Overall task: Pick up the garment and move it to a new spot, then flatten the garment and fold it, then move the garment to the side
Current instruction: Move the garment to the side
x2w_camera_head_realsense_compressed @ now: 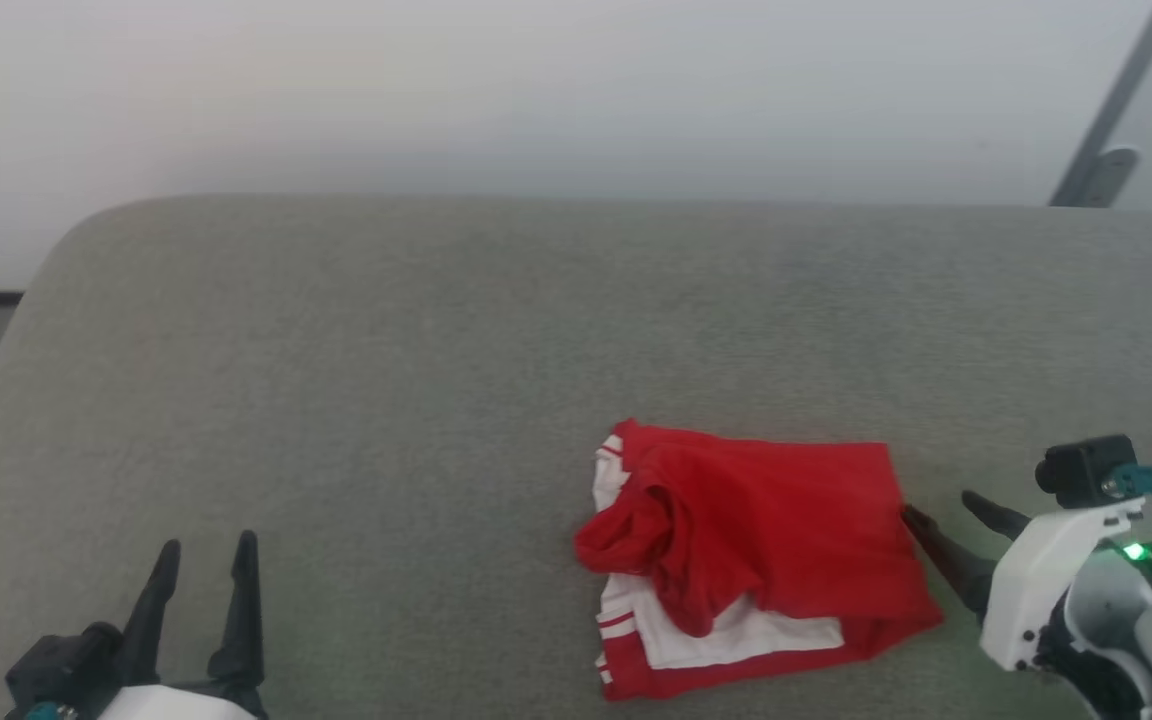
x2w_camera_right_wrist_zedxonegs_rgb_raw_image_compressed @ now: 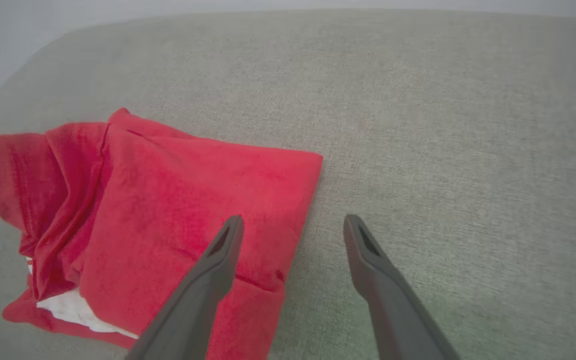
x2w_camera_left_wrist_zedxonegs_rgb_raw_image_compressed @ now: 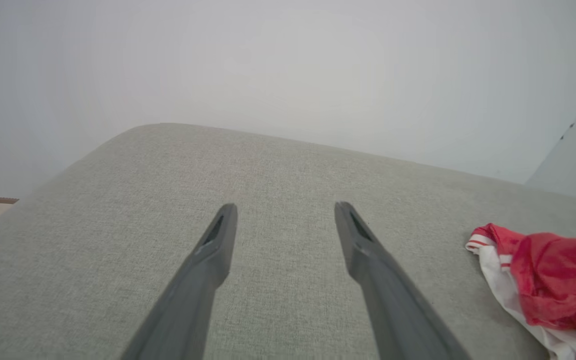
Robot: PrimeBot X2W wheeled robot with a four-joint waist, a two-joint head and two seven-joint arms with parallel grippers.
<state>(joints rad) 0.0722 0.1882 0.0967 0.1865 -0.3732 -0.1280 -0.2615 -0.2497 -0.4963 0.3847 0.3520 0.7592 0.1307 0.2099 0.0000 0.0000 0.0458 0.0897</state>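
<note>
Nearest reach: the right tool (x2w_camera_head_realsense_compressed: 936, 505) at the right edge of the garment (x2w_camera_head_realsense_compressed: 766, 540), the left tool (x2w_camera_head_realsense_compressed: 208, 545) well apart.
The garment lies loosely bundled on the grey padded surface (x2w_camera_head_realsense_compressed: 386, 350), right of centre, long side running left to right. Both tools gape wide and empty. The right tool has one finger (x2w_camera_right_wrist_zedxonegs_rgb_raw_image_compressed: 218, 260) over the red hem, so the grasp looks its to make.

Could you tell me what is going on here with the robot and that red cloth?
A two-armed robot is working on a red and white garment that lies in a loosely folded bundle on a grey padded surface. Neither gripper holds it. The right gripper is open at the garment's right edge, one finger over the cloth and the other over bare surface. The left gripper is open too, well off to the left, apart from the garment.
</note>
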